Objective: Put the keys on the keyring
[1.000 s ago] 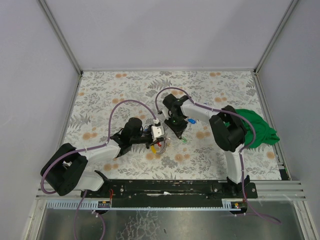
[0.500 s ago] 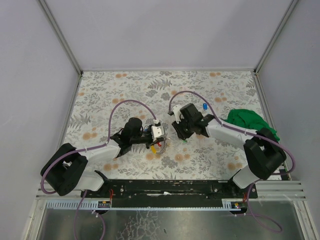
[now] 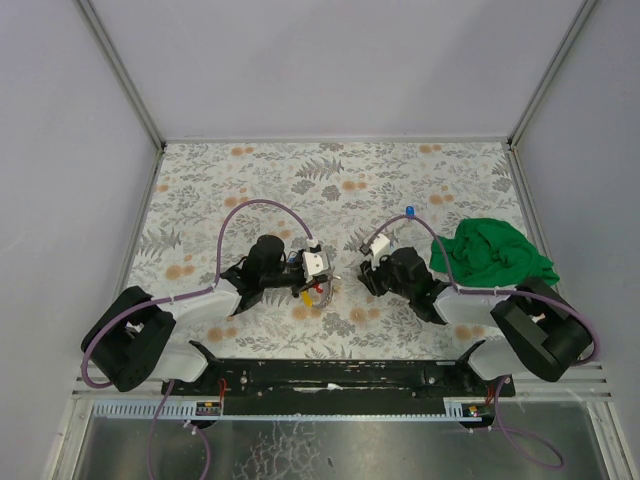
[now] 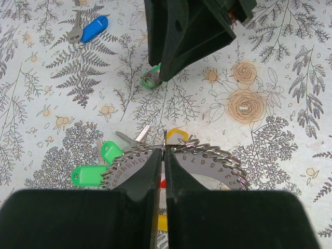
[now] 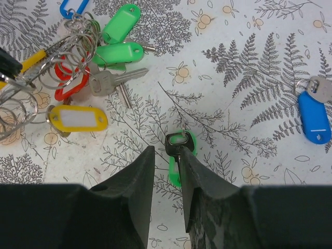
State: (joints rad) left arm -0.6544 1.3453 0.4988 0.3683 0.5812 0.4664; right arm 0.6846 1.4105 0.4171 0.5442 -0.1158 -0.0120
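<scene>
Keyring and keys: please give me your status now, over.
Left gripper shut on keyring, tagged keys bunched there. Right gripper narrowly open, straddling loose green-tagged key. Blue-tagged key lies apart. Nothing between grippers.

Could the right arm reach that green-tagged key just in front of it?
Probably yes: the green-tagged key lies uncovered, right at the parted tips of the right end effector, and nothing sits between them.

White fern-and-flower patterned tabletop (image 3: 250, 170) inside a plain booth
Smooth pale lilac-white walls (image 3: 330, 60) close three sides, joined by slim silver metal corner posts (image 3: 120, 70); the light is soft and even.
</scene>
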